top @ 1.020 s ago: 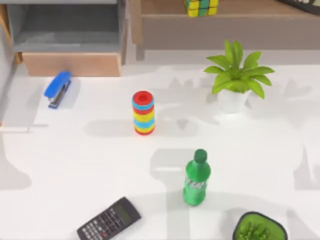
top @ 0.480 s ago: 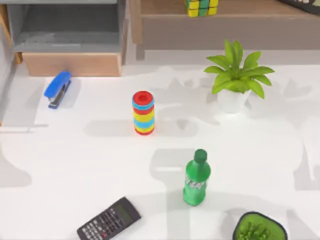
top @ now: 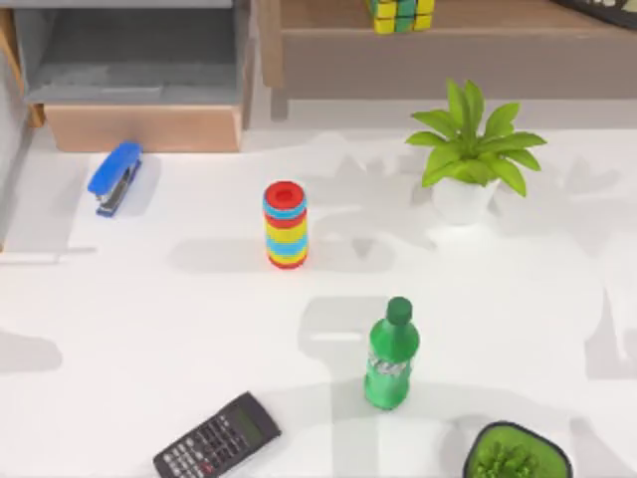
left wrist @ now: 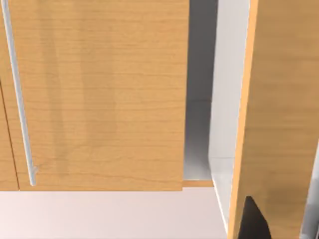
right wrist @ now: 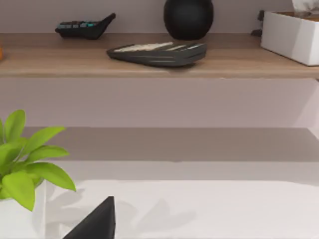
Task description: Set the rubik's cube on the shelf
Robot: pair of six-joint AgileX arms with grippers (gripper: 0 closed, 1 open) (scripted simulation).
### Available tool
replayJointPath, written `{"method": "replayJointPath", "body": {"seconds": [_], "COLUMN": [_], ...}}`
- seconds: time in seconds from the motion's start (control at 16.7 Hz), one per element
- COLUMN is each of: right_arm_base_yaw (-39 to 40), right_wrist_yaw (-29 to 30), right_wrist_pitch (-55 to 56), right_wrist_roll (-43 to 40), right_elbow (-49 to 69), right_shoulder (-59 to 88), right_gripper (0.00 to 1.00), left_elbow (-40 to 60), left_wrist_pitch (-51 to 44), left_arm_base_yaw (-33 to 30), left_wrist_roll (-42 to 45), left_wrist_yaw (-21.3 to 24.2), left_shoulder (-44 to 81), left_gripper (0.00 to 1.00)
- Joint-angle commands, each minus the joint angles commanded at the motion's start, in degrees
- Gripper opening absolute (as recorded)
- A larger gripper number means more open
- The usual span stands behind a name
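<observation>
Nearest the camera in the top view: a green-rimmed pot (top: 518, 453), a black calculator (top: 217, 436) and a green bottle (top: 391, 355) standing upright on the white table (top: 129, 319). Farther back, a striped ring stack (top: 286, 224), a blue stapler (top: 114, 176) at left and a potted plant (top: 470, 154) at right. At the far edge, the rubik's cube (top: 401, 14) resting on the shelf (top: 448, 45), beside the grey cubby (top: 134, 60). Finger spread of either gripper: cannot tell.
</observation>
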Motion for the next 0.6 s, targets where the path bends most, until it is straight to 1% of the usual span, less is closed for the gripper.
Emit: {"method": "replayJointPath", "body": {"seconds": [0.06,0.6], "right_arm_base_yaw": [0.00,0.00], "right_wrist_yaw": [0.00,0.00], "right_wrist_pitch": [0.00,0.00], "right_wrist_roll": [0.00,0.00], "right_elbow": [0.00,0.00], "right_shoulder": [0.00,0.00], "right_gripper": [1.00,1.00], "left_elbow": [0.00,0.14], "left_wrist_pitch": [0.00,-0.66], "left_arm_base_yaw": [0.00,0.02], "left_wrist_roll": [0.00,-0.19], "left_wrist_yaw": [0.00,-0.14], "left_shoulder": [0.00,0.75], "left_gripper": [0.00,0.00]}}
